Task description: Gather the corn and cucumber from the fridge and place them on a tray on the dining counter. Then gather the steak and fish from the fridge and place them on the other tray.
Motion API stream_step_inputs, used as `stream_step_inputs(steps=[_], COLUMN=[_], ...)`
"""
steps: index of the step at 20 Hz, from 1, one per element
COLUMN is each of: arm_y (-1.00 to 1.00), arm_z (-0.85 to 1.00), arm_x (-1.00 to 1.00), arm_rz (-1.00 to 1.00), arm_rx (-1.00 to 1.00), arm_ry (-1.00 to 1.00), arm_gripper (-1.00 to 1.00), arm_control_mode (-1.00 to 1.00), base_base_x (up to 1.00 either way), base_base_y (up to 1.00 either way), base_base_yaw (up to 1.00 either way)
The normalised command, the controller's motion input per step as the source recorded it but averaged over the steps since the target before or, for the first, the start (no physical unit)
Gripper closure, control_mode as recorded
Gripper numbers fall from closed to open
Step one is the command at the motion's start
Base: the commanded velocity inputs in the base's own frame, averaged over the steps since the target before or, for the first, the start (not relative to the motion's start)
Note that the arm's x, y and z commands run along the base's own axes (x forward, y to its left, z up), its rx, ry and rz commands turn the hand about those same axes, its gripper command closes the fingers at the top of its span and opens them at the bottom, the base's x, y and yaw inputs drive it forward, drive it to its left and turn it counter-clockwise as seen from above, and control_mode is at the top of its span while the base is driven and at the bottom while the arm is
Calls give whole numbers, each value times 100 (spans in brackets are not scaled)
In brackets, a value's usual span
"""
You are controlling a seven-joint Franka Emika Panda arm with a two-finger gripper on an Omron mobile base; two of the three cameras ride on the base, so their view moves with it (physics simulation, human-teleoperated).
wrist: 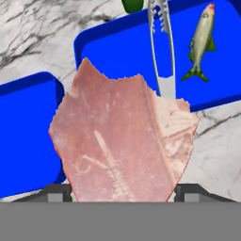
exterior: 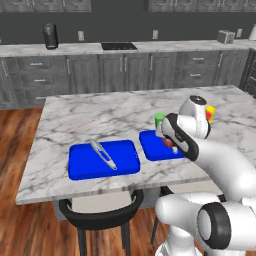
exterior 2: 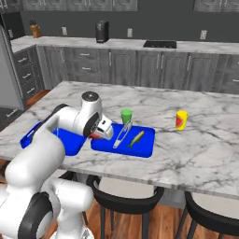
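Steak (wrist: 123, 136) in claw (wrist: 123, 190) grip, hiding fingertips, over tray (wrist: 108, 47) edge.

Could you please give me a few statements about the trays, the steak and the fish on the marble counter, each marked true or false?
1. The gripper holds the steak. True.
2. The fish lies on the bare marble of the dining counter. False: it lies in the blue tray beside a pair of metal tongs.
3. Both blue trays carry tongs. True: the other tray also has tongs on it.
4. The steak already rests flat in a tray. False: it is between the fingers, above the counter at the tray's edge.
5. A yellow cup stands inside the tray with the fish. False: it stands on the marble, apart from it.
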Motion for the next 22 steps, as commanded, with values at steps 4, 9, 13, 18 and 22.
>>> stream_step_inputs(steps=[4,9,13,18,22], arm_y=[-4,-1,0,0,-5], arm_z=[-30,-31,-30,-34,-34], arm_x=[49,49,45,35,22], arm_rz=[1,1,0,0,0], arm_rx=[0,0,0,0,0], arm_ry=[0,0,0,1,1], arm_gripper=[100,100,100,100,100], arm_control_mode=[-100,-100,-100,-100,-100], base_base_x=[0,0,0,0,0], base_base_y=[0,0,0,0,0], base_base_yaw=[0,0,0,0,0])
